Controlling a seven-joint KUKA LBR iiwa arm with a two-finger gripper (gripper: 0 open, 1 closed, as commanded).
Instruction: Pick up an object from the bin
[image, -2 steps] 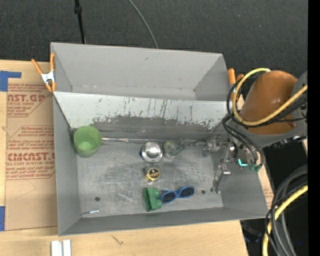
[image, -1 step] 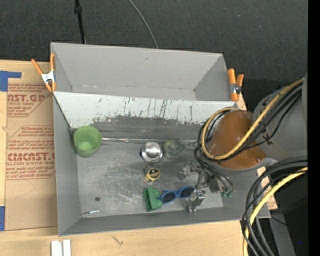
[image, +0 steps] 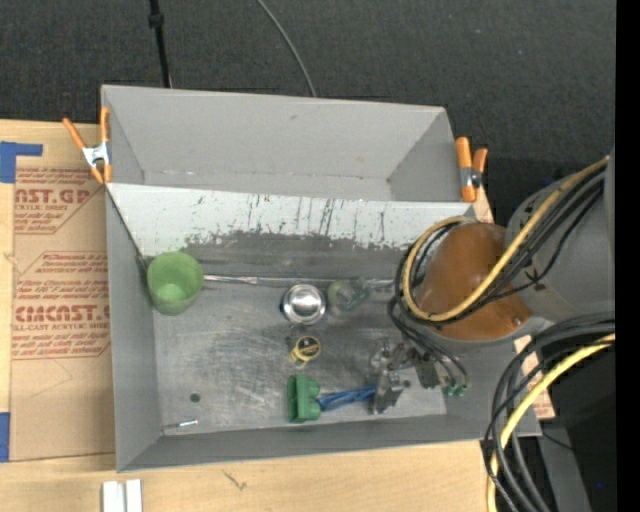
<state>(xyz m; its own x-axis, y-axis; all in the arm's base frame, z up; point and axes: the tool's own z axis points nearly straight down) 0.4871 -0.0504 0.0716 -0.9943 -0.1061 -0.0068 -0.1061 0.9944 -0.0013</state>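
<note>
Gripper low at the right end of a blue-handled tool in the grey bin (image: 270, 140).

Camera view: the gripper (image: 388, 388) sits at the right tip of one green-headed, blue-handled brush-like tool (image: 320, 401), which lies along the bin's near wall; whether the gripper is wide, narrow or gripping cannot be told. Four other single things lie apart on the floor: one green cup (image: 175, 281) at the left, one shiny silver round piece (image: 303, 302) mid-bin, one clear rounded piece (image: 347, 295) just beside it, and one small gold-and-black disc (image: 306, 348) below.

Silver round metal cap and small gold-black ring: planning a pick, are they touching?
Apart: camera view shows bin floor between silver cap and gold ring.
</note>
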